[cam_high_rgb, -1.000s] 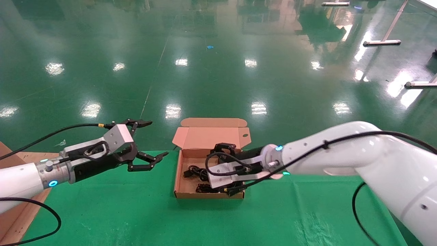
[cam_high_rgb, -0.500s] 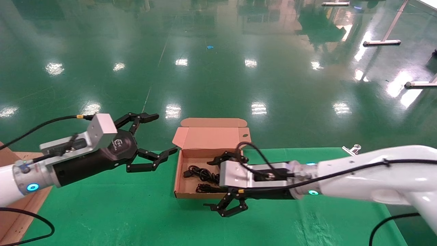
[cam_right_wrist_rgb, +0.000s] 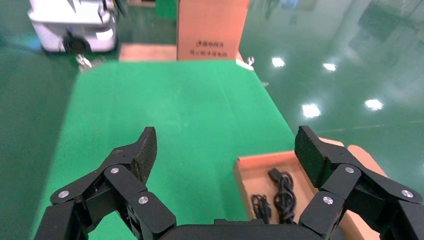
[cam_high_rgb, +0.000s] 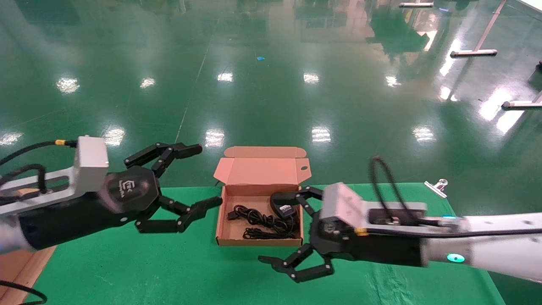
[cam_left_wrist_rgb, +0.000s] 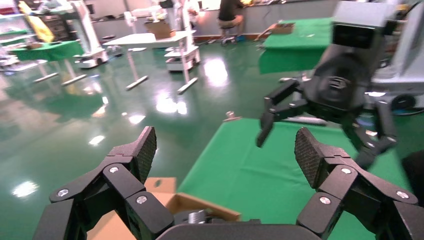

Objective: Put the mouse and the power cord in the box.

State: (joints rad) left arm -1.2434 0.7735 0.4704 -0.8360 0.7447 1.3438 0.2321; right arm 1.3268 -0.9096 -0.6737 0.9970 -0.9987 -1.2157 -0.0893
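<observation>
- Head view: the box (cam_high_rgb: pixel 259 242) was seen on the green table (cam_high_rgb: pixel 169 271), its lid (cam_high_rgb: pixel 262 169) standing open at the far side. The cord (cam_high_rgb: pixel 258 220) was coiled on the box floor, and the mouse (cam_high_rgb: pixel 284 209) lay in the box's far right corner, white label up, touching the cord. The left gripper (cam_high_rgb: pixel 186 180) was held above the table's left part, just beside the box, its fingers spread wide and nothing between them. The right gripper (cam_high_rgb: pixel 296 233) was held at the box's right front corner, fingers likewise spread and empty, one over the box's right wall, the other over the table in front. A metal clip (cam_high_rgb: pixel 436 186) lay at the table's far right edge.
- Left wrist view: the left gripper (cam_left_wrist_rgb: pixel 225 150) was shown released, both pads (cam_left_wrist_rgb: pixel 146 150) well apart. Beyond it the right gripper (cam_left_wrist_rgb: pixel 320 125) was seen spread over the table (cam_left_wrist_rgb: pixel 240 170). A corner of the lid (cam_left_wrist_rgb: pixel 165 187) showed between the fingers.
- Right wrist view: the right gripper (cam_right_wrist_rgb: pixel 225 150) was shown released and empty. Part of the box (cam_right_wrist_rgb: pixel 245 185) with the cord (cam_right_wrist_rgb: pixel 282 190) inside lay beneath it. The mouse could not be made out here. A carton (cam_right_wrist_rgb: pixel 212 27) stood at the table's (cam_right_wrist_rgb: pixel 165 110) far end.
</observation>
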